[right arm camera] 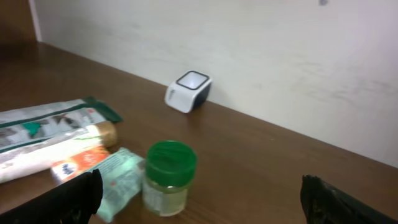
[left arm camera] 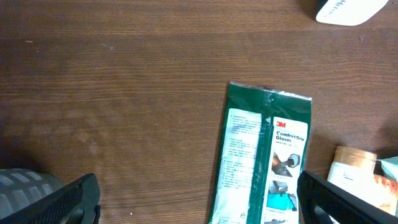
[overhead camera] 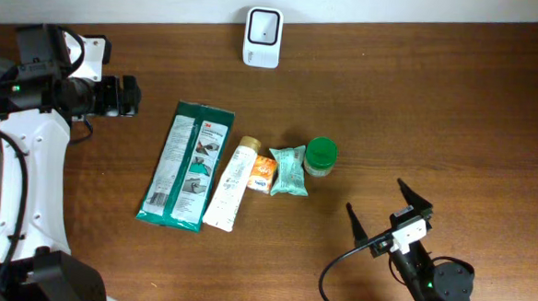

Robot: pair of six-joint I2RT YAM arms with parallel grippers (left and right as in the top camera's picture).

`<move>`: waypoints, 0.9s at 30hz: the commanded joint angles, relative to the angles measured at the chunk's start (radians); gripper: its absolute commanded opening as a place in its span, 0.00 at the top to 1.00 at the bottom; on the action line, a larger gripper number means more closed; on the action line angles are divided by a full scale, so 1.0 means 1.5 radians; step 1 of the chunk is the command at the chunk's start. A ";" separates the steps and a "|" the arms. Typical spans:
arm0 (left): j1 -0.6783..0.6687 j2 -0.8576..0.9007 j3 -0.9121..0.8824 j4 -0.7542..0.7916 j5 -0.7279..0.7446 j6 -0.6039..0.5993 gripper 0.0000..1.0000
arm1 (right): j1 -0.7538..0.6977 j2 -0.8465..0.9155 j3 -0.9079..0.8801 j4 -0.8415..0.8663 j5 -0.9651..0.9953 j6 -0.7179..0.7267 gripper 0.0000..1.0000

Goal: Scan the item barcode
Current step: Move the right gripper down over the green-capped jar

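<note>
A white barcode scanner stands at the table's far edge, also seen in the right wrist view as the scanner. Several items lie in a row mid-table: a green glove pack, a white tube, an orange box, a mint pouch and a green-lidded jar. My left gripper hovers open, left of the glove pack, holding nothing. Near the front edge my right gripper is open and empty, with the jar ahead of its left finger.
A pale wall runs behind the table's far edge. Bare brown wood lies to the right of the jar. My left arm's white body stretches along the left side.
</note>
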 commanded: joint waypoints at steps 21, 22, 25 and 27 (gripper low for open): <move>0.002 -0.004 0.004 0.001 0.012 0.011 0.01 | 0.080 1.058 0.991 -0.659 0.098 0.178 0.02; 0.002 -0.004 0.004 0.001 0.012 0.011 0.01 | 0.095 1.081 1.006 -0.655 0.121 0.192 0.02; 0.002 -0.004 0.004 0.001 0.012 0.011 0.01 | 0.135 1.168 1.007 -0.633 0.202 0.295 0.05; 0.002 -0.004 0.004 0.001 0.012 0.011 0.01 | 0.145 1.204 1.007 -0.621 0.200 0.339 0.11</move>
